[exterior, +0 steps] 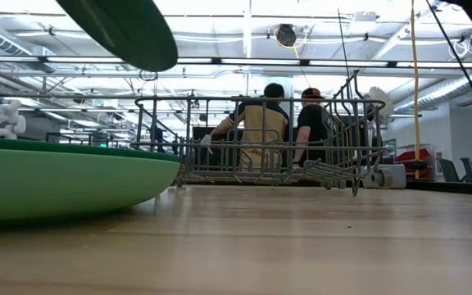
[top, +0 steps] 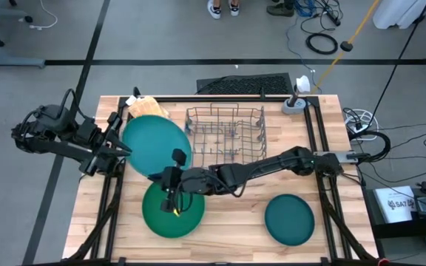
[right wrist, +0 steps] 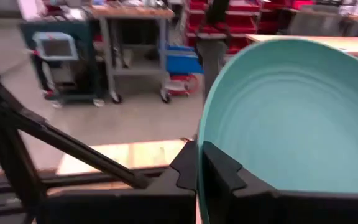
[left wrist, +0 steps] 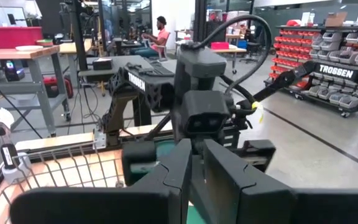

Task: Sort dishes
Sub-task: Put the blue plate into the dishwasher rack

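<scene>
A large teal plate (top: 154, 140) hangs tilted in the air over the table's left part; it shows dark from below in the low view (exterior: 125, 24). My left gripper (top: 123, 148) is at its left rim, fingers nearly together (left wrist: 196, 146). My right gripper (top: 167, 179) reaches across from the right and is shut on the plate's near-right rim (right wrist: 199, 149). A green plate (top: 172, 214) rests flat on the table below the right gripper. A dark teal plate (top: 289, 219) lies flat at the near right. My left gripper has the teal plate's left rim (top: 127, 145) between its two fingers, coming level from the table's left. Its own fingers hide the contact in the wrist view; only a teal sliver (left wrist: 193, 215) shows between them. The plate is clear of the table. My right gripper pinches the plate's rim (right wrist: 202, 124) between its two fingers, one on the hollow inner face, one on the outer face. The fingers come about level from the table's right. The plate stands steeply tilted beyond them, lifted clear of the table.
A grey wire rack (top: 226, 133) stands at the table's far middle, also seen in the low view (exterior: 260, 143). A tan lump (top: 145, 106) lies at the far left behind the plate. People sit in the room beyond the rack (exterior: 260, 123).
</scene>
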Tool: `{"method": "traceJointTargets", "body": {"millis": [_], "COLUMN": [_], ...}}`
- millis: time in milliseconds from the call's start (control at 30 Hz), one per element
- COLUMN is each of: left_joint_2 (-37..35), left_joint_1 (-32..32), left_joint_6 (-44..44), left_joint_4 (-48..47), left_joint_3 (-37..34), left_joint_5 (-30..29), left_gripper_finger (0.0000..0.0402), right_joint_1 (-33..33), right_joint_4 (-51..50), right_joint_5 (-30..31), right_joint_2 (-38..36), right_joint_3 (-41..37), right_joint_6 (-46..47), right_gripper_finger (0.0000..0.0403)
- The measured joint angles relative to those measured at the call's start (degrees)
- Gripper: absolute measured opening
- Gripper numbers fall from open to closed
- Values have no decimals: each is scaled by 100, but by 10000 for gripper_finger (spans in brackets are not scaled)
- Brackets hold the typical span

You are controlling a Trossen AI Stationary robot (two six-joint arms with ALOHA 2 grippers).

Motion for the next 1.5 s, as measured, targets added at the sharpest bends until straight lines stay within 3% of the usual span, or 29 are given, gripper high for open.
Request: {"method": "traceJointTargets", "body": {"millis": [167,567,833,1133,1367,1500], "left_joint_2": [0,0,0,0,0,0], "left_joint_1": [1,-1,2,2,0,2], "left_joint_6": [0,-4,9,46,153,174], "left_joint_4": [40,36,32,77,89,90], "left_joint_3": [0,0,0,0,0,0], "left_joint_5": [2,11,18,33,33,-13], "left_gripper_finger": [52,52,52,52,52,52], "right_joint_1": [-140,-275,-210,-26,56,29], "right_joint_4": [1082,1064,-660,-2638,-3715,-3609], "right_joint_5": [-775,-687,-345,612,1410,1491], "right_joint_2": [243,327,-211,-1297,-2230,-2862], "right_joint_3": [6,-138,-143,-142,-140,-591], "right_joint_6": [35,-100,-604,-923,-1016,-1019], "right_gripper_finger": [0,0,0,0,0,0]}}
